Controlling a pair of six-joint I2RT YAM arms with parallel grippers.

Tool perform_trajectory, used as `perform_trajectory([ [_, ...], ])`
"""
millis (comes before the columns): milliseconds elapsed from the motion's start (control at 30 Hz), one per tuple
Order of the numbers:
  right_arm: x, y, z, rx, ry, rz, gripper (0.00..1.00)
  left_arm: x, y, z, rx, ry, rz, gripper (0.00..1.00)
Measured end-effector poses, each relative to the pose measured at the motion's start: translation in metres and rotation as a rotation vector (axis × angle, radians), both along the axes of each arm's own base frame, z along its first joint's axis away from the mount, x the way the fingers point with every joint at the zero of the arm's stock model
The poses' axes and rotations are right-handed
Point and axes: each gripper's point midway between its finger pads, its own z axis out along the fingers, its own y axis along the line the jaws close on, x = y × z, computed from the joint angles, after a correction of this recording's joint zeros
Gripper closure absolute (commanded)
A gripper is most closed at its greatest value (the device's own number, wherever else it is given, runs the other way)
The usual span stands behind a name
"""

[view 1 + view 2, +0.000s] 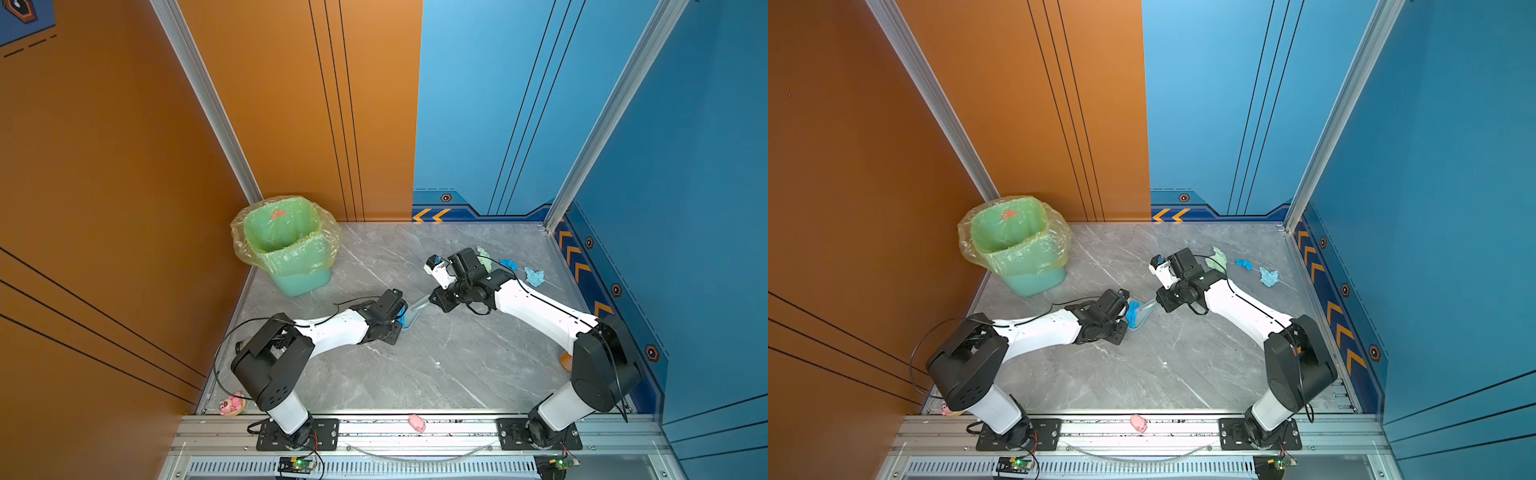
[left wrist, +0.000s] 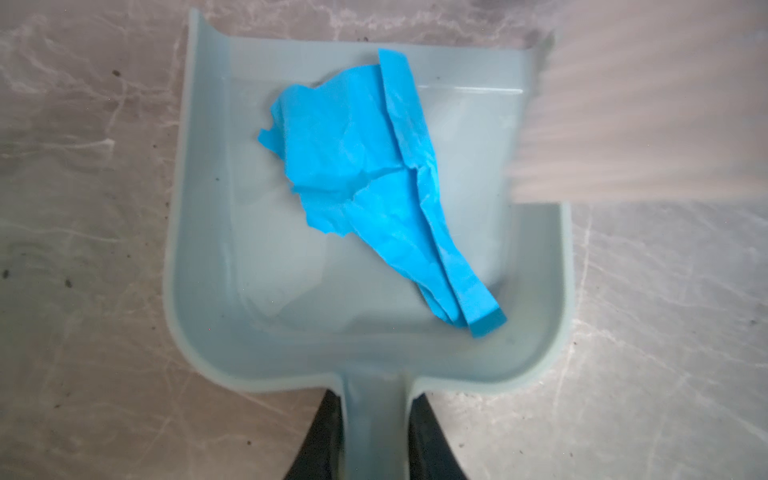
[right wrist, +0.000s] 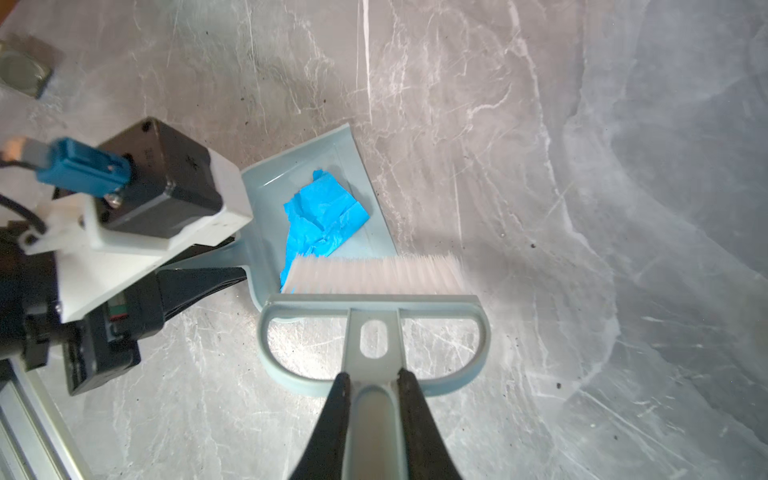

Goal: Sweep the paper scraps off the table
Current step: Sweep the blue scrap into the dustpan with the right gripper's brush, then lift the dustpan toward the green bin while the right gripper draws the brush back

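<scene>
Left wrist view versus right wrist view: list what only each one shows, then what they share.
Only left wrist: the whole inside of the dustpan, with the blue paper scrap unobstructed. Only right wrist: the right gripper shut on the brush handle, and the left arm's wrist camera. Both: the scrap in the dustpan, the left gripper shut on its handle, white bristles at the pan's edge, the table.

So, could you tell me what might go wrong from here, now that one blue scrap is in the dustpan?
The blue scrap lies loose in the dustpan held by the left end effector; tilting it toward the bin could spill it.
The pale green scrap sits close behind the right arm, so a swing could scatter it.
The orange object by the right arm's base is half hidden and easily missed.
</scene>
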Motion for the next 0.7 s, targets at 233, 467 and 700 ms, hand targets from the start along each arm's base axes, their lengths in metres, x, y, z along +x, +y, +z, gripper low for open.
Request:
perform_trajectory([
  [233, 0.005, -0.017, 0.021, 0.057, -0.034, -0.064, 1.0, 0.006, -0.002, 0.019, -0.03, -0.055, 0.008, 1.0],
  [467, 0.015, -0.048, 0.05, 0.129, -0.128, -0.187, 1.0, 0.01, 0.001, 0.062, -0.063, -0.132, 0.013, 1.0],
  [700, 0.022, -0.07, 0.059, 0.133, -0.208, -0.297, 1.0, 0.015, 0.013, 0.114, -0.1, -0.206, 0.033, 1.0],
])
